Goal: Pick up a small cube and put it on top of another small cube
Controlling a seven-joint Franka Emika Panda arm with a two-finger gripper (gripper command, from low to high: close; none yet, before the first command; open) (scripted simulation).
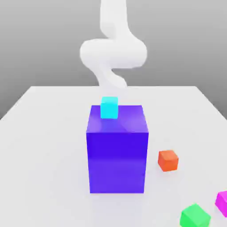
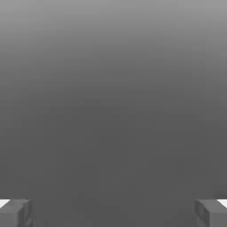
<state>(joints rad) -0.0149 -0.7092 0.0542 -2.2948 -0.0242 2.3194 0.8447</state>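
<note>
Currently the small magenta cube (image 1: 223, 203) sits on the white counter (image 1: 44, 146) at about four o'clock in the exterior view, at the very edge of the picture, with a green cube (image 1: 195, 216) just beside it toward five o'clock and an orange-red cube (image 1: 168, 160) a little farther in, near the foot of a big blue-purple block (image 1: 117, 155). A cyan cube (image 1: 109, 107) rests on top of that block, toward its far edge. The white arm (image 1: 113, 53) rises behind the block at twelve o'clock, coiled high above the counter, so the magenta cube lies well apart from it, across the counter and down toward the near corner on the exterior view's right. A cube has no long axis to line up with, so the approach probably turns only on squaring the fingers to a pair of its faces. In the hand view the two fingers (image 2: 15, 213) stand wide apart, with nothing between them, against plain grey backdrop; the hand seems to point outward rather than down at the counter. To my eye the reach has not yet begun, and the coming move calls for tipping the hand down and carrying it past the tall block without clipping it.
</note>
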